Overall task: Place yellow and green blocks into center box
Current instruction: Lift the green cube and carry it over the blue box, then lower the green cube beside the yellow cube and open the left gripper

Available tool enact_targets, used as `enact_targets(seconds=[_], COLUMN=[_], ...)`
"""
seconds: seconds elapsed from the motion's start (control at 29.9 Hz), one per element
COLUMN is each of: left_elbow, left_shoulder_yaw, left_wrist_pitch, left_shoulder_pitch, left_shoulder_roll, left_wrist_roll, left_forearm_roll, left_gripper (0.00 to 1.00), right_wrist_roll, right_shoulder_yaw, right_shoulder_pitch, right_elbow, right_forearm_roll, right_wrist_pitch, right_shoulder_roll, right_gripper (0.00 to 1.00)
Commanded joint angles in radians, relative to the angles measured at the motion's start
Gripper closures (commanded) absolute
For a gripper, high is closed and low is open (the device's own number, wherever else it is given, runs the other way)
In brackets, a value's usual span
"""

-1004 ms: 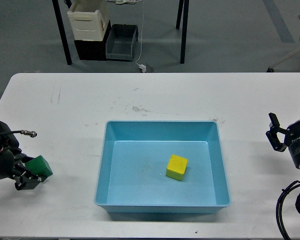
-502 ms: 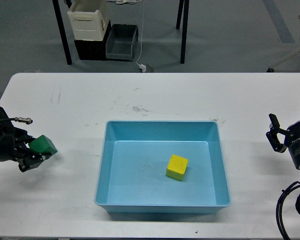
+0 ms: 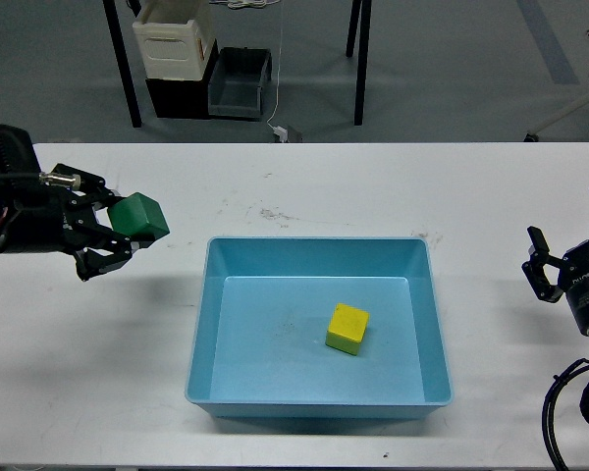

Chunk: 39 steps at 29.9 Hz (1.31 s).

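Head view: the left arm is reaching in from the left edge, lying roughly level above the bench, with the left tool at its far end pointing right. Its fingers are clamped on the green block, which is being carried in the air, tilted, clear of the bench surface. Compared with half a second ago, the left arm is higher and further right, and the block is now closer to the blue box, though still left of and beyond its near-left corner.

The right arm is sitting at the right edge, its right tool pointing up with fingers apart and holding nothing; it is showing no change across the frames.

The box is resting mid-bench, open-topped, with the yellow block lying on its floor right of centre, apart from all four walls. Bare bench is lying between the left tool and the box's left wall. The left and middle of the box floor are showing open room.
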Motion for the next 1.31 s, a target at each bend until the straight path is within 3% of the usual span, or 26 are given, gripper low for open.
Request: enact_targets(seconds=[0.0, 0.17, 0.44, 0.6, 0.8, 0.87, 1.07, 1.27], left_elbow=[0.000, 0.012, 0.040, 0.104, 0.188, 0.202, 0.224, 0.244], left_shoulder_yaw=[0.002, 0.006, 0.074, 0.201, 0.233, 0.235, 0.275, 0.266], left_wrist_pitch=[-0.109, -0.291, -0.291, -0.291, -0.291, -0.291, -0.291, -0.291], left_shoulder_pitch=[-0.061, -0.118, -0.135, -0.155, -0.155, -0.148, -0.145, -0.147], left_shoulder_roll=[-0.114, -0.303, -0.485, -0.522, -0.576, -0.597, -0.617, -0.642], left_wrist_roll=[0.000, 0.000, 0.000, 0.000, 0.000, 0.000, 0.000, 0.000], left_forearm_roll=[-0.005, -0.132, -0.140, -0.024, 0.000, 0.000, 0.000, 0.000], left_gripper=[0.75, 0.74, 0.73, 0.72, 0.67, 0.63, 0.34, 0.15], right_wrist_roll=[0.000, 0.000, 0.002, 0.015, 0.015, 0.015, 0.015, 0.015], right_shoulder_yaw=[-0.002, -0.003, 0.001, -0.002, 0.000, -0.002, -0.003, -0.010], right_shoulder_pitch=[-0.001, -0.004, -0.010, -0.012, -0.018, -0.018, -0.023, -0.026], right_elbow=[0.000, 0.000, 0.000, 0.000, 0.000, 0.000, 0.003, 0.006], right_forearm_roll=[0.000, 0.000, 0.000, 0.000, 0.000, 0.000, 0.002, 0.002], right_wrist_pitch=[0.000, 0.000, 0.000, 0.000, 0.000, 0.000, 0.000, 0.001], right_shoulder_roll=[0.000, 0.000, 0.000, 0.000, 0.000, 0.000, 0.000, 0.000], right_gripper=[0.00, 0.00, 0.00, 0.00, 0.00, 0.00, 0.00, 0.00])
